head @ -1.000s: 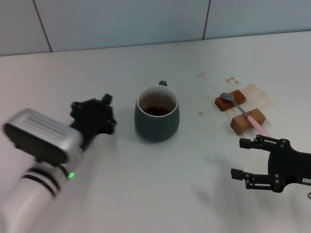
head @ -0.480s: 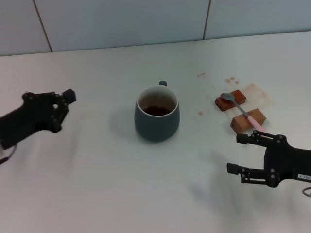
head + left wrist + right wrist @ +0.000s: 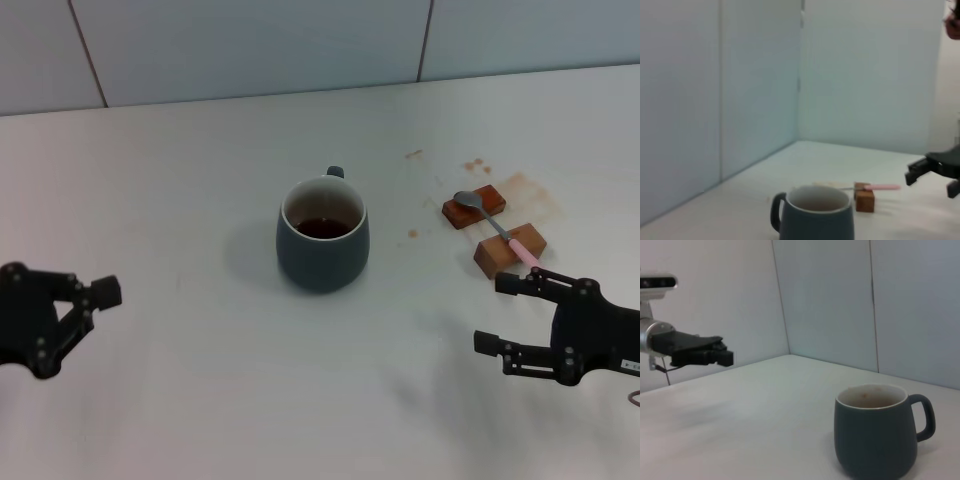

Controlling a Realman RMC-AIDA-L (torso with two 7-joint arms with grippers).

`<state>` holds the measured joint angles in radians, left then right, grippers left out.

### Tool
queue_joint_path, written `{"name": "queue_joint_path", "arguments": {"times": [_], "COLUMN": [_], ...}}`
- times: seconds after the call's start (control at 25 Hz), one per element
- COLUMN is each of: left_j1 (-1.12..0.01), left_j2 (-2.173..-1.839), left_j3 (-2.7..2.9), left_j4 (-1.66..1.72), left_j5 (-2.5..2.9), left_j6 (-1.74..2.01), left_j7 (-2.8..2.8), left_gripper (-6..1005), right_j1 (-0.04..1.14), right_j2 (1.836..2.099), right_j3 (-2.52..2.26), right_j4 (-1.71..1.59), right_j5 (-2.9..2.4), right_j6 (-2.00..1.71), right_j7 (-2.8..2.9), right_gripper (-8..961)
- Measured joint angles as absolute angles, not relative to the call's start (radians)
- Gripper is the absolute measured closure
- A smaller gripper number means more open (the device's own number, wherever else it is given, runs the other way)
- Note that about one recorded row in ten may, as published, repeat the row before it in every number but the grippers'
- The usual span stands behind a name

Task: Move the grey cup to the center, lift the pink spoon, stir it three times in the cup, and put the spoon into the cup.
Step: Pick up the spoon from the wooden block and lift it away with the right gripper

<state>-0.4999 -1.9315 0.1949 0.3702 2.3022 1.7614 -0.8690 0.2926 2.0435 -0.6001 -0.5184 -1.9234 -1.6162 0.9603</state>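
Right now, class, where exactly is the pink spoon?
In the head view, the pink spoon lies across two wooden blocks on the robot's right, right of the grey cup, just beyond the right gripper.

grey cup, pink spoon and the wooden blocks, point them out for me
grey cup point(image 3: 322, 252), head view, on its outer front wall.
pink spoon point(image 3: 526, 253), head view, on the pale pink handle.
wooden blocks point(image 3: 490, 258), head view, on the nearer block's front face.

No readable text

No lettering, label, brand, number or sign can be read on anything in the head view or either wrist view.
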Motion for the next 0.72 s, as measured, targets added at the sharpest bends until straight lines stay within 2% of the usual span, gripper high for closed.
{"name": "queue_joint_path", "arguments": {"times": [0.36, 0.6, 0.72], "left_j1": [-0.466, -0.457, -0.449], "left_j2": [-1.963, -1.978, -1.979], "left_j3": [0.196, 0.197, 0.197], "left_j4": [0.412, 0.447, 0.448], "left_j5": [2.300, 2.299, 2.296], "left_j6": [1.740, 1.746, 1.748], "left_j7": [-0.882, -0.882, -0.882], "left_gripper": [852, 661, 599], "right_j1": [0.278, 0.267, 0.264], "right_j2": [2.043, 2.043, 2.043], "right_j3": [-0.598, -0.598, -0.598], "right_j4": [-0.518, -0.518, -0.518], "right_j5": [-1.929, -1.928, -1.927], "right_j6": [-1.621, -1.631, -1.634], "right_j7": [0.963, 0.967, 0.967], "right_gripper": [134, 134, 134]}}
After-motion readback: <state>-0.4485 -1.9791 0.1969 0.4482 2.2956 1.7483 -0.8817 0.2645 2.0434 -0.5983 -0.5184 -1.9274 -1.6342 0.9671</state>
